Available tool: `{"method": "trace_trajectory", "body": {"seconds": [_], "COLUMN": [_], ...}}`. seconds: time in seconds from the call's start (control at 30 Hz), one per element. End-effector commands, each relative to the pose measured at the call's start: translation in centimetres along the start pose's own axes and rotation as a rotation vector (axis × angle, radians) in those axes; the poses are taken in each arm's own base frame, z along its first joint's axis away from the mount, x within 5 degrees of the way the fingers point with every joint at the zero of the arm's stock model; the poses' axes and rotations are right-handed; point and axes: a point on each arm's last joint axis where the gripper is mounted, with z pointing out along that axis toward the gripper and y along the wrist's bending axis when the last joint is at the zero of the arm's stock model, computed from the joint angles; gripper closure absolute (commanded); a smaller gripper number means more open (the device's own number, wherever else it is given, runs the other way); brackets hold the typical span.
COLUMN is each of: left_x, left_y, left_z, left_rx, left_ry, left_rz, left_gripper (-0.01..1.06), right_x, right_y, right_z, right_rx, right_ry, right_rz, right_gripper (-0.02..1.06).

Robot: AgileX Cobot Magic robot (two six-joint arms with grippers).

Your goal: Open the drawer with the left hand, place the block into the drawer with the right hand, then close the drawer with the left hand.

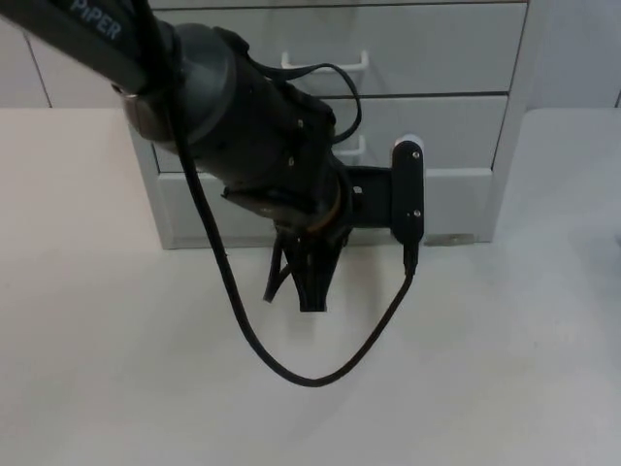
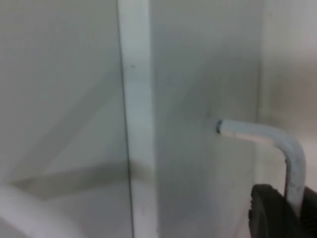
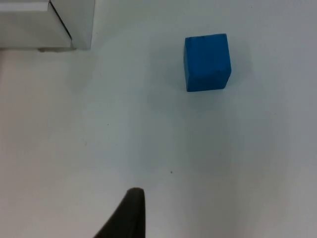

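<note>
Left gripper (image 1: 306, 291) before drawer (image 1: 427, 126), block (image 3: 207, 62) apart

White table top (image 1: 116, 388) (evenly lit) meets a grey partition wall (image 1: 19, 78)

A grey drawer unit (image 1: 441, 58) stands on the white tabletop (image 1: 116, 369), with white handles (image 1: 325, 64) on its drawer fronts. The left arm (image 1: 223, 116) reaches across the front of the unit, and its end effector (image 1: 303, 282) hangs just in front of the unit's lowest drawer (image 1: 456, 199), fingers pointing down at the tabletop.
</note>
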Motion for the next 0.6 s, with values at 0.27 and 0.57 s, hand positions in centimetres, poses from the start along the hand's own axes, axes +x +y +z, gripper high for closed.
{"method": "trace_trajectory", "body": {"seconds": [0.27, 0.57], "left_x": [-0.1, -1.4], "left_y": [-5.5, -9.3], "left_z": [-1.7, -6.5], "left_rx": [0.33, 0.405], "left_ry": [0.153, 0.128], "left_rz": [-0.118, -0.108], "left_gripper": [1.05, 1.05], "right_x": [-0.1, 0.0], "right_y": [-0.2, -0.2], "right_z": [0.0, 0.0], "right_rx": [0.007, 0.007], "right_ry": [-0.011, -0.005], "right_rz": [0.009, 0.009], "right_gripper": [-0.01, -0.01]}}
